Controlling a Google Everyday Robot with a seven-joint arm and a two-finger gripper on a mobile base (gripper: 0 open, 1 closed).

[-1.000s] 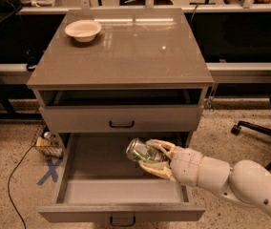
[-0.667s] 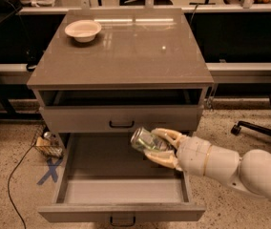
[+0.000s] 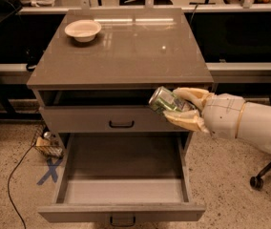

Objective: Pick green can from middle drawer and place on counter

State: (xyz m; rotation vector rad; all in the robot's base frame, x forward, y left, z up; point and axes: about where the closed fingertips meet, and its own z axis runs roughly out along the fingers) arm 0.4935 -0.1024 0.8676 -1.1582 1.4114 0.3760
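Your gripper (image 3: 179,108) comes in from 3 o'clock, and its jaws are clamped on the green can (image 3: 165,100), one finger over it and one under. The can is in the air, tilted, in front of the upper drawer front (image 3: 78,119) and just under the counter (image 3: 126,56) lip. The lip sits at about 12 o'clock from the can. The middle drawer (image 3: 126,191) is pulled open at 6 o'clock, with its floor bare.

Handling, my read: it's thin aluminium, light, probably empty, and the wall is smooth and already a bit dented. It will crush or slip before it resists, so don't add squeeze. The grip is across the mid-body, which is the right place; the rims are stiffer but too narrow.

The next move needs clearance over the counter edge, and the can uprighted before you set it down. The white bowl (image 3: 83,30) is at 10 o'clock on the counter, well apart from you, so aim nearer 4 o'clock.
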